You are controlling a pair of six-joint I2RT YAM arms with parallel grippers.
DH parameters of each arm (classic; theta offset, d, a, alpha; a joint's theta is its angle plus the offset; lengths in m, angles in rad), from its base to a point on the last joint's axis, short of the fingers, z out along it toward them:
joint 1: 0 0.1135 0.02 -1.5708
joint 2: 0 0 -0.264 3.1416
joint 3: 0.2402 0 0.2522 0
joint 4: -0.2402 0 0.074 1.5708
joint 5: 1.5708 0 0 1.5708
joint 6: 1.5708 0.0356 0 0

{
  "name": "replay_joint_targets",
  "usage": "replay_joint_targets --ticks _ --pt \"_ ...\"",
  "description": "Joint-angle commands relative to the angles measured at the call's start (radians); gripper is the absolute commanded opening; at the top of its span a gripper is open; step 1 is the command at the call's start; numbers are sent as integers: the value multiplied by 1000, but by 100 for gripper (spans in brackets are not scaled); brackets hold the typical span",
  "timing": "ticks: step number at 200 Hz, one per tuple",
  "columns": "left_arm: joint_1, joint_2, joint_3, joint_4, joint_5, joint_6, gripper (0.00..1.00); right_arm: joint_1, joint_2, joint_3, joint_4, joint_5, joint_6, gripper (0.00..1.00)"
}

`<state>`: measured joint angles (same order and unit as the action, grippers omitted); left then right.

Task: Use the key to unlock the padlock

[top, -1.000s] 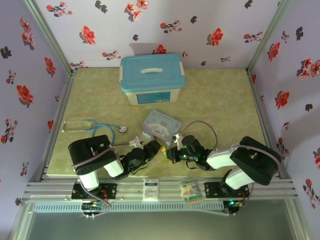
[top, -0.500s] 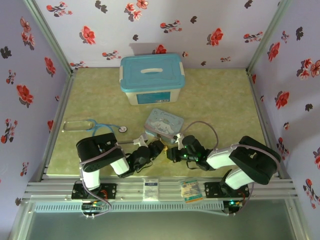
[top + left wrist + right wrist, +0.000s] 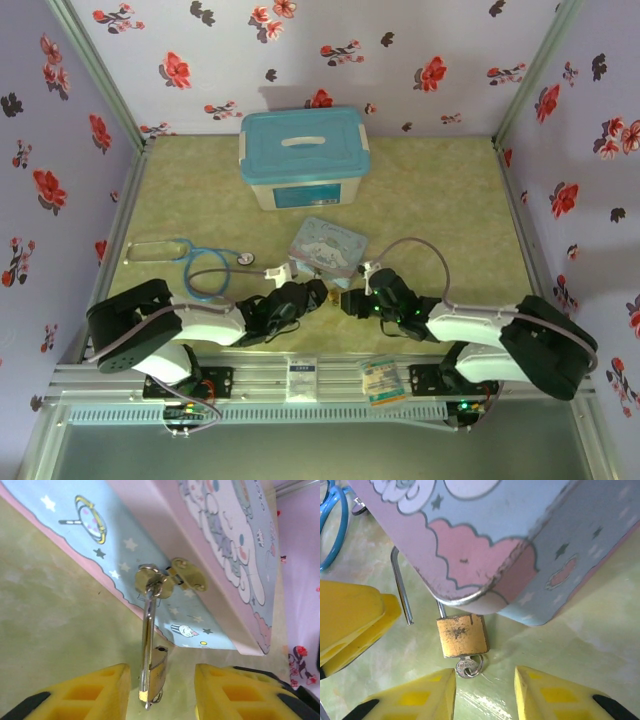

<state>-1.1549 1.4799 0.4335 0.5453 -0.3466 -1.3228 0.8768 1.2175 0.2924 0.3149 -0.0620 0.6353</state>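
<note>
Since the padlock point(image 3: 462, 635) hangs off the tin point(image 3: 520, 540), key point(image 3: 469, 668) in it, with left tool point(image 3: 162, 692) and right tool point(image 3: 485, 687) both wide around it, a sloppy pinch might swing it or pop the key.

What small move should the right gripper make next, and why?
Probably just back the right gripper away: the small brass padlock looks open, one shackle leg hanging free of the body, with the tiny silver key lodged in its keyhole.
</note>
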Motion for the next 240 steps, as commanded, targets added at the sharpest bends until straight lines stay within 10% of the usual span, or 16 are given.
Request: replay_joint_targets --ticks 1,90,205,240 --pt "-1 -21 50 -167 -42 92 36 -6 -27 34 -122 79 -39 37" --pt "-156 92 380 -608 -222 104 38 -8 -131 -2 -156 249 53 38" --pt "-78 297 441 -598 -94 150 44 -7 -281 -78 -186 299 68 38" --pt "-74 322 452 -647 -103 166 30 -7 -288 -94 -187 303 73 38"
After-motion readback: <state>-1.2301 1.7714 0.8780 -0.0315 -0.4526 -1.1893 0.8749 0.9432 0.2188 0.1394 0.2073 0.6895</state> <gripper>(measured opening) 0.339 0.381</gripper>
